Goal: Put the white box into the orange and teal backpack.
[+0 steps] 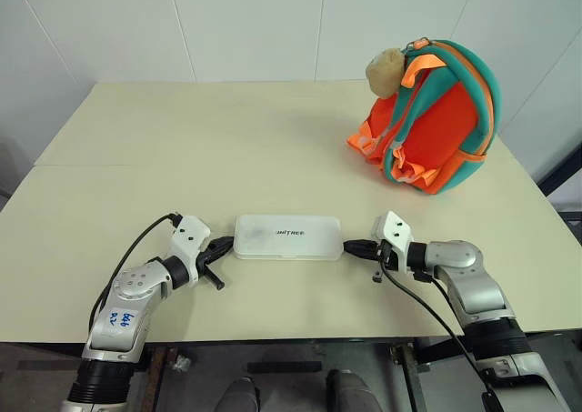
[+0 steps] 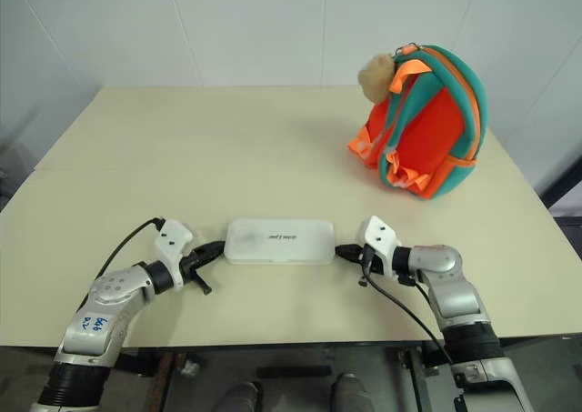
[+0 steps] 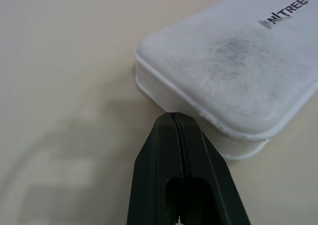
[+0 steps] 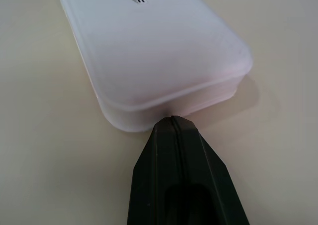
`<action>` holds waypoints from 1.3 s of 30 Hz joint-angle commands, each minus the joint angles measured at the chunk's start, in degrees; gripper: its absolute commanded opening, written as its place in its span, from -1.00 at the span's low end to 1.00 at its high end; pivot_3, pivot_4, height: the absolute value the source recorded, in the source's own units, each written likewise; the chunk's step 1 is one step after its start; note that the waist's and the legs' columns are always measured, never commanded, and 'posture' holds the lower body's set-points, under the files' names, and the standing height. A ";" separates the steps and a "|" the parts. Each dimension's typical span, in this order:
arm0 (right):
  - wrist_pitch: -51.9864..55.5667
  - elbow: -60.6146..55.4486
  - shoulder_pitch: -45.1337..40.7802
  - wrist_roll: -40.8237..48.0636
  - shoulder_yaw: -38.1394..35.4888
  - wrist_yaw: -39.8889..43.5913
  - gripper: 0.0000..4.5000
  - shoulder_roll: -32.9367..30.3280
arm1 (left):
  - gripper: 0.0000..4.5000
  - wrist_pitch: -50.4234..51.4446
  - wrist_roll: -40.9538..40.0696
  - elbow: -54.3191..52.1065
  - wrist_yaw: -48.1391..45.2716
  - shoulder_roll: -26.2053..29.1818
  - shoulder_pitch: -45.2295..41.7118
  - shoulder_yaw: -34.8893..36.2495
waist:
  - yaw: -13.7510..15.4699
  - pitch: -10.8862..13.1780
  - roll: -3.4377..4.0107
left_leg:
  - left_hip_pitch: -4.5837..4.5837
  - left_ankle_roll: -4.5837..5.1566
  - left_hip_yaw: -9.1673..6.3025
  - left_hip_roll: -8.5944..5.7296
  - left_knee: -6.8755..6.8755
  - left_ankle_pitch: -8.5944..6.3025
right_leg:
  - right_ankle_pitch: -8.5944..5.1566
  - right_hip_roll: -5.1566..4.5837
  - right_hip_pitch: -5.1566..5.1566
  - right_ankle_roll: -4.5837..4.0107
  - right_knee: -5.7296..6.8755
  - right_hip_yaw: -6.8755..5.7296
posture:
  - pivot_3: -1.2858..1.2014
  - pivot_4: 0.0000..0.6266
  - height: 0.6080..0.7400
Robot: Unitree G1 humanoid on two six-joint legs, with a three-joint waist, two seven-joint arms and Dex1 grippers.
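Two clenched black grippers, left and right, pinch a long translucent-white plastic box endwise, grasping nothing. It may pop free and miss the distant orange-and-teal backpack.

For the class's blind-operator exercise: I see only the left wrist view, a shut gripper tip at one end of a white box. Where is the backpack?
Observer: The backpack stands upright at the table's far right, well apart from the box.
Operator: And the right gripper?
Observer: The right gripper is shut, its tip at the box's other end, facing the left gripper.
Operator: Is the box lifted?
Observer: No, it lies flat on the table, lettering up.
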 commanded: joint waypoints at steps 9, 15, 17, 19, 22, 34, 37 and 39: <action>-1.10 5.70 -3.68 1.99 -0.89 0.33 -0.45 -3.83 | -0.48 3.45 -0.27 -1.58 -3.44 3.16 -1.11 -1.28 | -0.02 0.00 0.00 | 0.16 0.12 0.01 -0.04 0.08 0.07 | -0.02 -0.03 0.59 -0.52 -0.69 0.00 | 0.03 -0.52 1.00; 2.43 7.84 -5.96 1.22 -1.02 0.13 0.42 -9.24 | 0.32 3.51 -2.50 5.29 -6.43 6.27 -3.50 1.73 | -0.09 0.01 0.00 | 0.13 0.15 0.01 -0.02 0.03 0.06 | -0.02 -0.02 0.49 -0.50 -0.66 -0.01 | 0.03 -0.52 1.00; 6.15 6.23 -6.53 2.88 -0.91 2.33 0.73 -11.15 | 0.59 6.01 -5.22 6.98 -7.89 6.71 -4.81 3.49 | -0.09 0.01 0.01 | 0.12 0.17 0.02 -0.02 0.03 0.03 | -0.02 -0.02 0.49 -0.47 -0.66 -0.01 | 0.03 -0.52 1.00; 8.23 5.37 -7.08 3.63 -0.84 3.36 1.00 -12.35 | 0.87 8.45 -7.43 8.41 -9.94 7.53 -6.03 4.32 | -0.10 0.01 0.01 | 0.10 0.18 0.00 -0.02 0.03 0.02 | -0.01 -0.02 0.47 -0.42 -0.66 -0.03 | 0.03 -0.52 1.00; 19.06 0.58 -8.34 7.85 -0.20 8.90 1.00 -15.33 | 0.99 26.23 -16.26 13.59 -13.11 9.18 -11.60 7.19 | -0.15 0.05 0.05 | 0.08 0.18 -0.01 -0.02 0.03 0.02 | -0.02 -0.01 0.44 -0.40 -0.61 -0.04 | 0.03 -0.52 1.00; 26.31 -0.24 -13.21 9.03 4.54 7.12 1.00 -11.02 | 0.99 53.57 -26.03 30.16 -4.54 0.15 -27.70 13.19 | -0.28 0.07 0.02 | -0.03 0.11 -0.11 -0.02 0.02 -0.06 | 0.18 -0.02 0.31 0.29 -0.52 -0.15 | 0.03 -0.52 1.00; 25.90 0.54 -13.90 8.75 5.52 6.90 1.00 -9.97 | 0.99 57.19 -26.92 30.97 -5.10 -0.51 -28.43 11.99 | -0.20 0.06 0.03 | -0.02 0.12 -0.12 -0.02 0.02 -0.16 | 0.20 -0.02 0.31 0.34 -0.49 -0.15 | 0.03 -0.52 1.00; 25.89 0.20 -14.00 9.05 6.14 7.39 1.00 -9.35 | 0.99 60.47 -27.52 30.99 -5.25 -0.70 -29.21 11.29 | -0.18 0.06 0.03 | -0.03 0.09 -0.10 -0.02 0.02 -0.22 | 0.15 -0.02 0.31 0.38 -0.50 -0.15 | 0.03 -0.52 1.00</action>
